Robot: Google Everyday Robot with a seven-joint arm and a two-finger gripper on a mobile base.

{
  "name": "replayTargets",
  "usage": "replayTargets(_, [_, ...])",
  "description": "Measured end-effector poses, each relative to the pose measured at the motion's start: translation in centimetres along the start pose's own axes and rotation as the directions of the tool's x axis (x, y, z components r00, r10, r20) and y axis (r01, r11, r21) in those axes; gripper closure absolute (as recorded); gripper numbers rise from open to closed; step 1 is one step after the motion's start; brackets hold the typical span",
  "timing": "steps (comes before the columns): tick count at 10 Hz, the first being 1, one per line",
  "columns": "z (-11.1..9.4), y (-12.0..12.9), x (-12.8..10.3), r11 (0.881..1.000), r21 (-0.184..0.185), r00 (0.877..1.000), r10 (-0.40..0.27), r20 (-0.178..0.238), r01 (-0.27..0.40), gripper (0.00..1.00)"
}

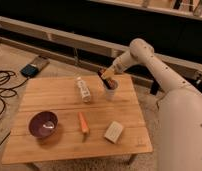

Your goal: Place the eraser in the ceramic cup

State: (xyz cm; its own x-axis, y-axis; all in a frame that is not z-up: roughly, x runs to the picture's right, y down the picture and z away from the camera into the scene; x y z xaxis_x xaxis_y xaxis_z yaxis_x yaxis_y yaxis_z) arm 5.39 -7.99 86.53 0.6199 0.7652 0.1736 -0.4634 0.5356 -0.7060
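Observation:
My gripper [106,76] hangs at the far side of the wooden table [54,100], right over the ceramic cup [111,93]. It is shut on the eraser [104,74], a small dark block with a reddish-orange strip that shows between the fingers. The eraser's lower end sits just inside the cup's rim, at its left side. The cup is small, white and upright, and the gripper hides part of its mouth. My white arm reaches in from the right.
A clear plastic bottle [83,91] lies on its side left of the cup. Nearer the front are a dark purple bowl [43,124], an orange carrot-like stick [83,122] and a pale beige block [114,131]. Cables [1,82] and a flat device [35,66] lie on the floor at left.

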Motion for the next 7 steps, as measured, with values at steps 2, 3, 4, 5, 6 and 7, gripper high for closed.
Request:
replayTargets(2, [0.13,-0.43,0.17,1.0,0.0,1.0,-0.015,0.004,0.015,0.91])
replayTargets(3, [0.07,-0.74,0.3,1.0,0.002,1.0,-0.023,0.008,0.023,0.91])
replayTargets(4, [0.0,-0.82,0.35,1.0,0.001,1.0,-0.025,0.009,0.025,0.91])
replayTargets(5, [-0.08,-0.83,0.37,1.0,-0.004,1.0,-0.027,0.012,0.027,0.89])
replayTargets(6, [-0.2,-0.61,0.42,0.999,-0.021,1.0,-0.026,0.017,0.026,0.76])
replayTargets(7, [-0.2,-0.45,0.48,0.999,-0.031,1.0,-0.023,0.019,0.024,0.69])
